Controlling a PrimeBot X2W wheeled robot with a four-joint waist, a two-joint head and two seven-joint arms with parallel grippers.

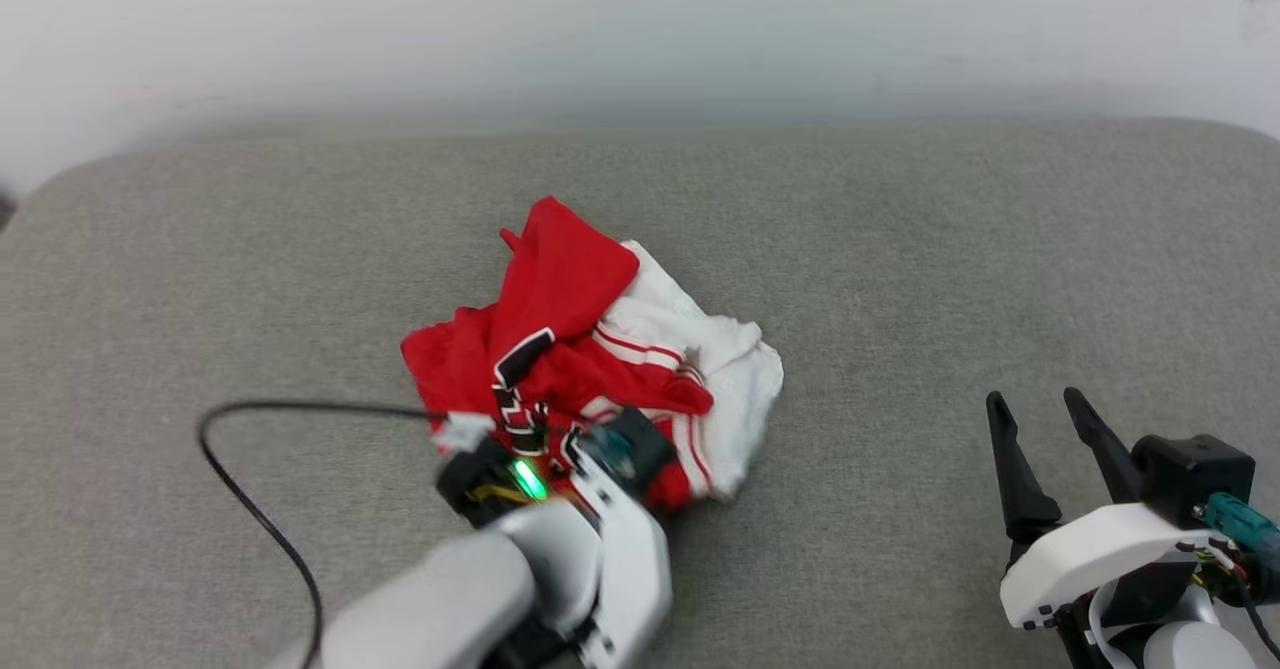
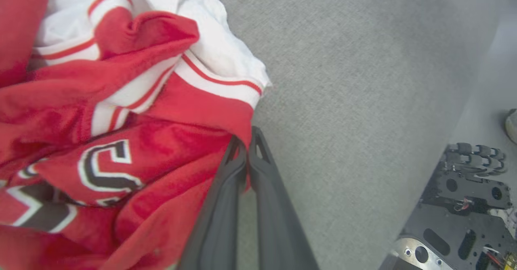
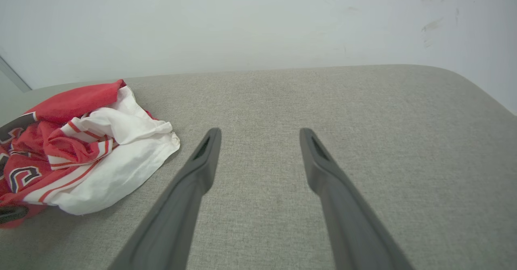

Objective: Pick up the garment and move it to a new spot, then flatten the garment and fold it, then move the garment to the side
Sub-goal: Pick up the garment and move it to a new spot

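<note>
Left jaws clamp the crumpled garment point(image 1: 560, 279) (black cable point(image 1: 320, 407) alongside); right jaws apart over grey cushion point(image 1: 900, 249).

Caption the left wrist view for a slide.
Crumpled garment pinched at a red fold by the left gripper, on grey cushion.

I count 1 garment point(image 1: 590, 349) on 1 grey desk point(image 1: 900, 229). There are 2 tools with 2 dark fingers each: the left tool point(image 2: 247, 145) at the garment's 6 o'clock, the right tool point(image 1: 1033, 397) at 4 o'clock. 1 black cable point(image 1: 250, 509) loops at 8 o'clock.
</note>
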